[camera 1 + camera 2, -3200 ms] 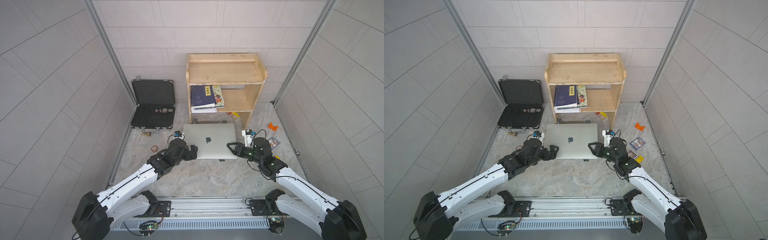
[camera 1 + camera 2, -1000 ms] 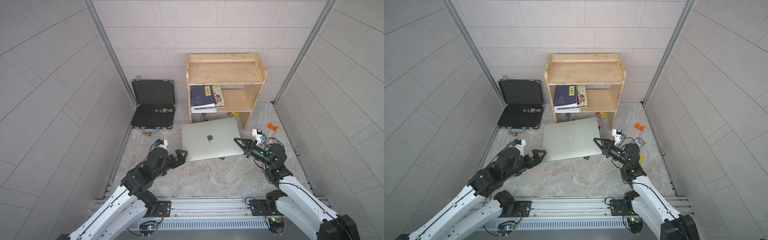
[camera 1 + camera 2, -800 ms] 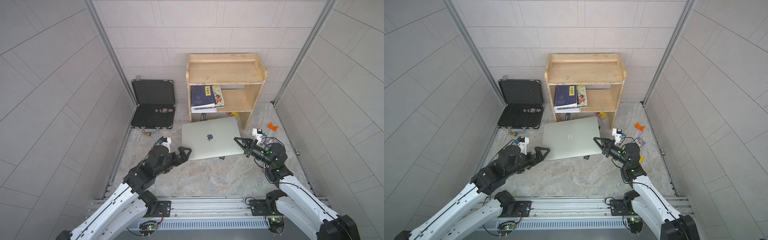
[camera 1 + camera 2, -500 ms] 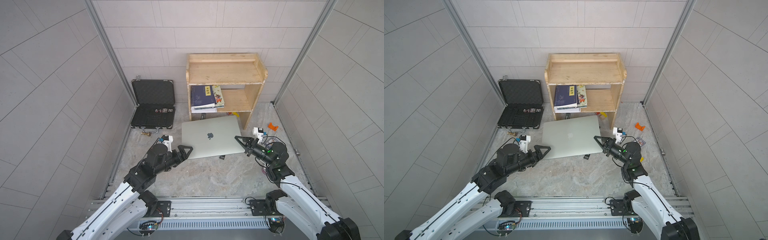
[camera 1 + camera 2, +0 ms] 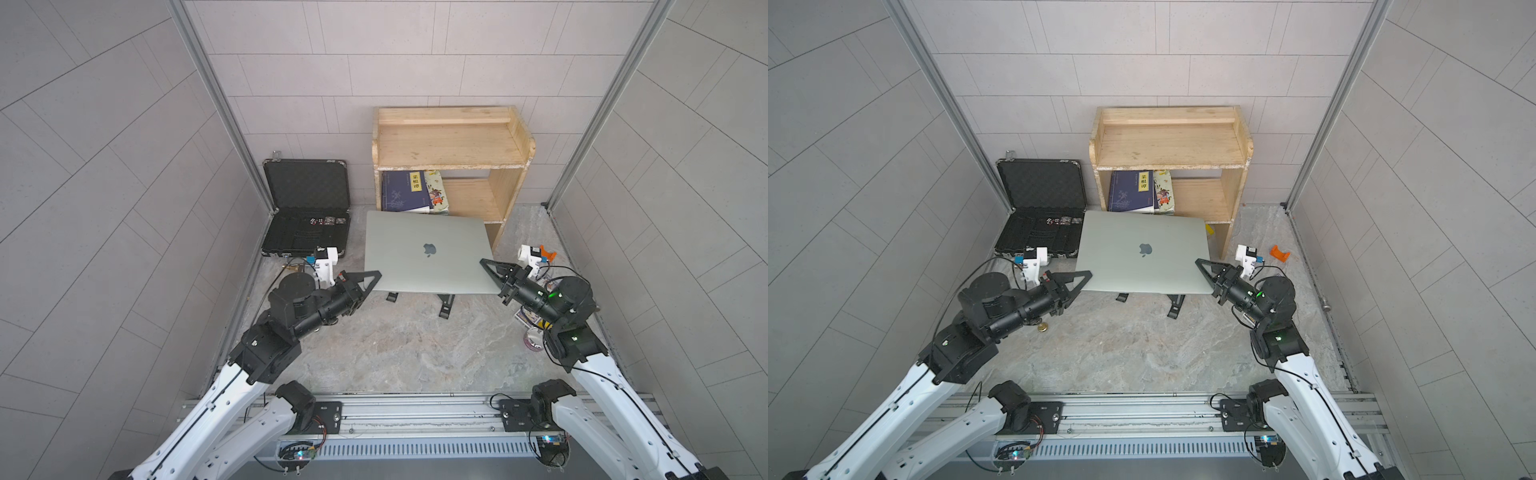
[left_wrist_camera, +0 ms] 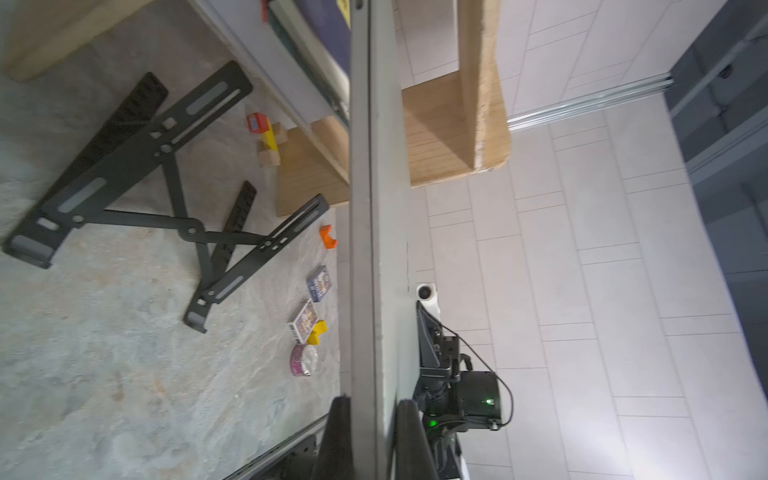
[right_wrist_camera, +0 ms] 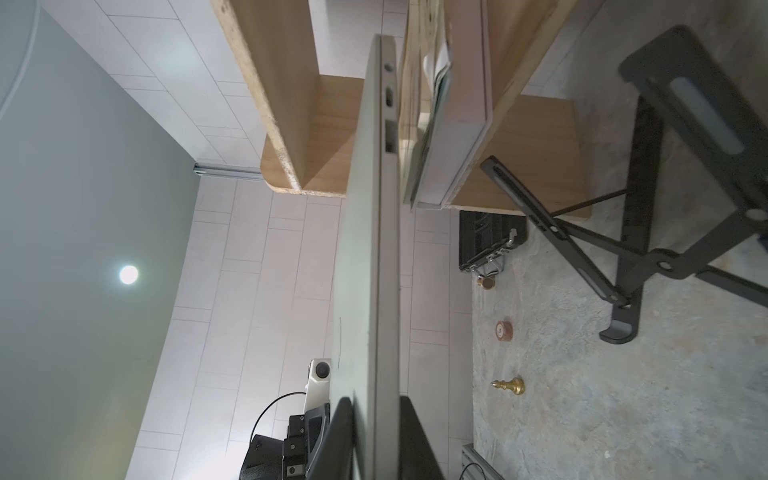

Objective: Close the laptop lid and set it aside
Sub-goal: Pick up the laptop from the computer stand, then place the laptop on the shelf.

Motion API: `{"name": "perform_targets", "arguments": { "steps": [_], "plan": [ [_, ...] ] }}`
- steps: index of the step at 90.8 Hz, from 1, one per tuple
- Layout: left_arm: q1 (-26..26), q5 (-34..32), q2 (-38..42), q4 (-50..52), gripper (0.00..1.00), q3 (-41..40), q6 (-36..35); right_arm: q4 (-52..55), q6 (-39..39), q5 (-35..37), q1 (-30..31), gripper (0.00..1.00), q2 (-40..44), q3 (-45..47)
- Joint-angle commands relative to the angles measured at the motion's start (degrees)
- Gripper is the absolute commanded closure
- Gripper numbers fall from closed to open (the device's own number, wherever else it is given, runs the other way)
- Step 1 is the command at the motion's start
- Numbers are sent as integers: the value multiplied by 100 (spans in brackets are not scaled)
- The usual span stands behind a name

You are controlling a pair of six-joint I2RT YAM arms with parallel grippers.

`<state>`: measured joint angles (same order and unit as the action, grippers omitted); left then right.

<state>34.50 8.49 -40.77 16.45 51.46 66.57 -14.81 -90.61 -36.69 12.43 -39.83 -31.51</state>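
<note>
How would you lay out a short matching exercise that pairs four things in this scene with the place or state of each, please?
Things:
1. laptop
2. folding stand
3. briefcase
4. blue book

Places or states:
A. open, beside the wooden shelf
B. closed, held up between the left end effector and the right end effector
C. lying on the lower level of the wooden shelf
D. standing on the table, beneath the laptop

Pairs: 1-B, 2-D, 3-A, 4-C
</note>
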Motion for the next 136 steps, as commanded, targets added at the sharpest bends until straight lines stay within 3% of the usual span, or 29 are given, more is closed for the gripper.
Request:
{"name": "perform_targets", "arguments": {
  "steps": [1, 36, 64, 94, 116, 136],
  "plan": [
    [83, 460, -253, 78, 100, 241, -472, -263, 369, -340, 129, 100, 275, -583],
    [83, 647, -942, 197, 100, 1186, -628, 691, 721, -158, 131, 100, 172, -1879],
    [84, 738, -1984, 176, 100, 2479, -845, 1555, 1307, -127, 5, 100, -670, -3368],
    [-144, 1242, -3407, 150, 100, 3954, -896, 1311, 1043, -649, -745, 100, -1759, -4378],
    [-577, 1449, -4028, -193, 100, 4250, -651, 561, 317, -1378, -1527, 100, -2601, -4700],
    [-785, 1608, -4347, -370, 100, 4377, -531, 52, -111, -1699, -1613, 100, -3391, -4947]
  ]
}}
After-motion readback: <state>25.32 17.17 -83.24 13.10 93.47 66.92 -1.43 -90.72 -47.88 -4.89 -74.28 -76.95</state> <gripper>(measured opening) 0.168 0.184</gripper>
